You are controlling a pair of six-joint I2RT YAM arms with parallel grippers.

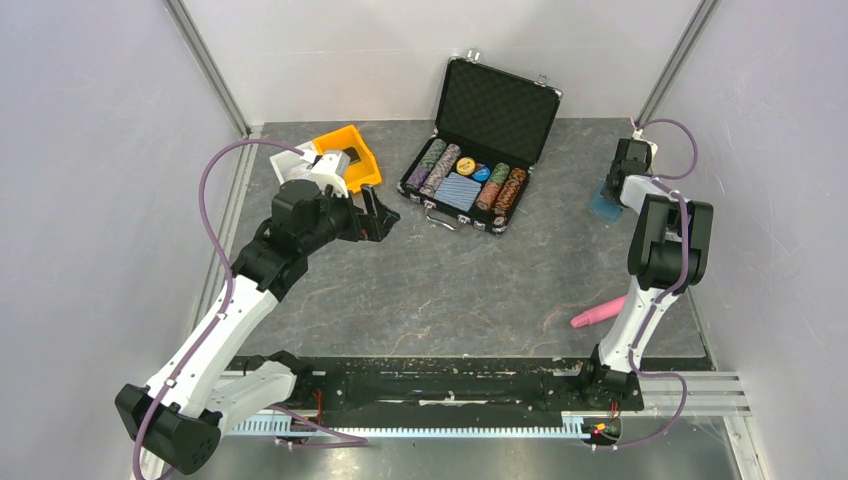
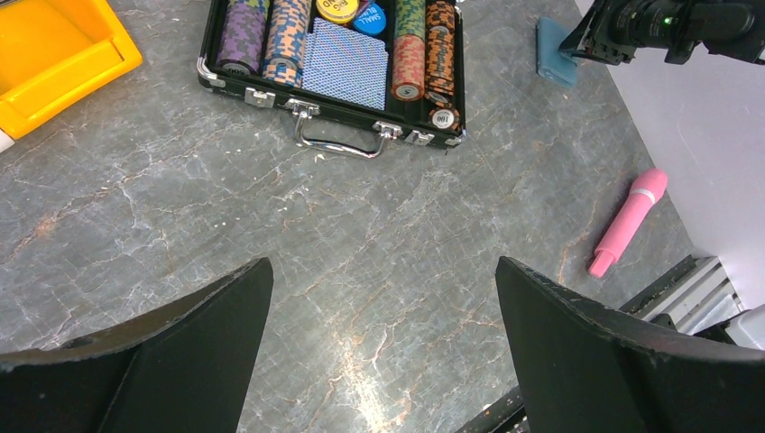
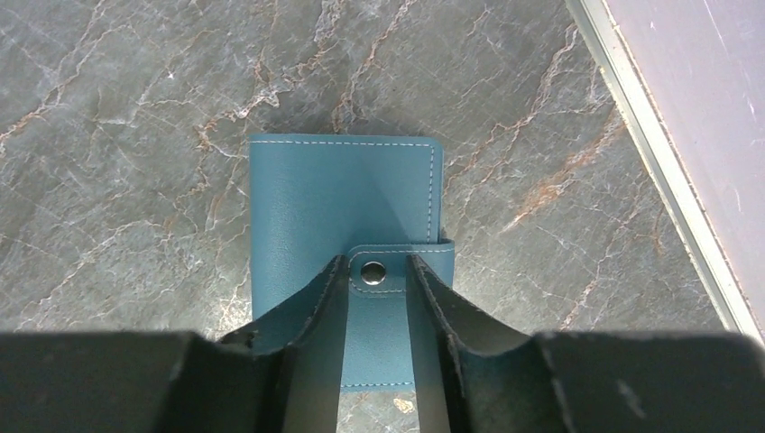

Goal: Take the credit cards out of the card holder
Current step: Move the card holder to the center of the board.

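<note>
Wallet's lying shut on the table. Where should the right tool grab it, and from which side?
Pinch the snap tab on the card holder's front, at a slant from above: it lies flat and closed, and the right tool straddles that tab.

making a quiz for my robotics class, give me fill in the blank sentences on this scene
The small teal leather card holder is folded ___.
The right gripper straddles the holder's metal ___.
The black poker-chip case has its lid ___.
The left gripper holds ___.
Missing: closed; snap; open; nothing.
</note>
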